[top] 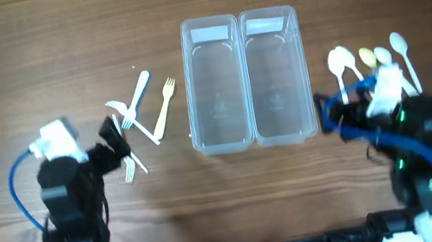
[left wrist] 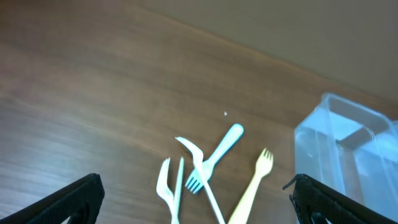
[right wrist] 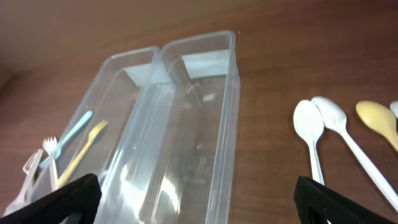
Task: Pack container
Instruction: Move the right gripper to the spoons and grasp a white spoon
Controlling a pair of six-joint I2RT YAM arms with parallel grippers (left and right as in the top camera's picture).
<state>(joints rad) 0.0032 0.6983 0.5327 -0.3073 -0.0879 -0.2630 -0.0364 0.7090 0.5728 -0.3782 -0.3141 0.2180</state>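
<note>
Currently two clear containers are sitting side by side, walls touching, toward the far middle of the wooden table (top: 13, 67). Both the left container (top: 191, 90) and the right container (top: 305, 71) are empty.

To their left a loose heap of forks is lying: a light blue fork (top: 141, 91), a yellow fork (top: 165, 107) just beside it, and white forks (top: 146, 133), one crossing over the blue one. How many white forks are lying there is hard to make out. The left gripper (top: 120, 150) is covering the near end of the heap from overhead, and the left wrist view is cutting off the handles at its near edge. That gripper is hovering over the forks with its fingers (left wrist: 81, 193) spread wide and gripping nothing. Only their dark tips are showing, in the near corners of the wrist view.

To the right of the containers, spoons are lying in a row: two white spoons (top: 340, 61), a yellow spoon (top: 366, 56) and two more white spoons (top: 399, 44). The right arm is hiding most of their handles from overhead, and the right wrist view is clipping the rightmost bowl at its edge. The right gripper (top: 349, 99) is hanging near the right container's near right corner, just left of the spoons. Its fingers (right wrist: 74, 199) are standing wide apart and holding nothing.
</note>
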